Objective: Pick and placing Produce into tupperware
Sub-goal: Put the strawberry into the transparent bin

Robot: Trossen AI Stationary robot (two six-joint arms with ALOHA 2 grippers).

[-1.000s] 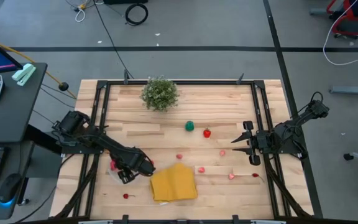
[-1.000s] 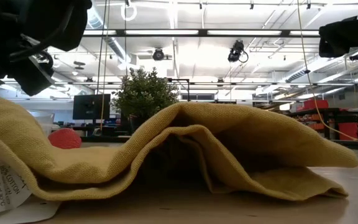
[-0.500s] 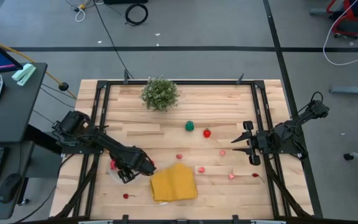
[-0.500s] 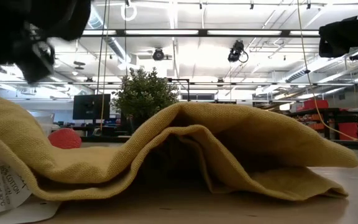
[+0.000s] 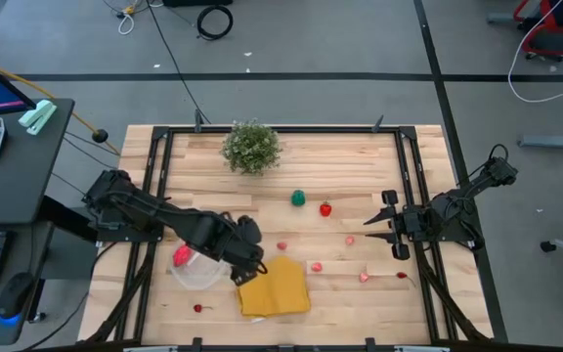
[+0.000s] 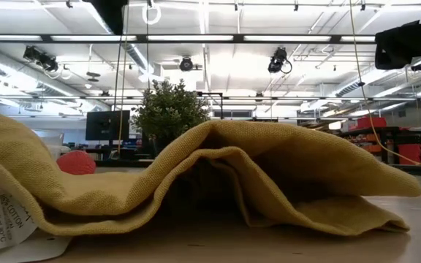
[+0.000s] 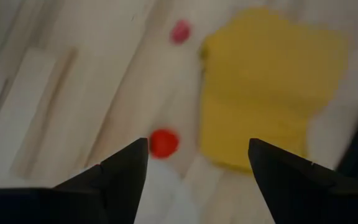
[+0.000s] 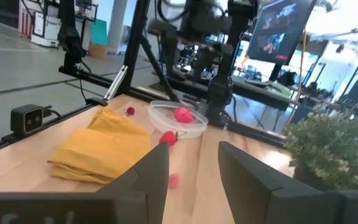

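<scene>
The tupperware (image 5: 201,274) is a round clear container at the near left of the table, and one red produce piece (image 5: 182,256) lies in it. My left gripper (image 5: 245,266) hovers open at its right rim, beside the yellow cloth (image 5: 274,286). In its wrist view, the left gripper (image 7: 197,144) has a red piece (image 7: 164,143) below it, by the container's edge. More produce lies on the wood: a green piece (image 5: 299,198), a red one (image 5: 325,208) and pink ones (image 5: 282,246) (image 5: 315,266). My right gripper (image 5: 384,224) waits open at the right.
A bushy potted plant (image 5: 252,147) stands at the far middle. The folded yellow cloth fills the low view (image 6: 218,175). More small pieces lie near the right gripper (image 5: 364,277) (image 5: 401,276), and one lies near the front edge (image 5: 198,308). A black frame (image 5: 159,176) borders the table.
My left gripper has risen out of the low view and moved from over the tupperware toward the table's right, to the cloth's edge. The tupperware and the red piece inside it now show uncovered.
</scene>
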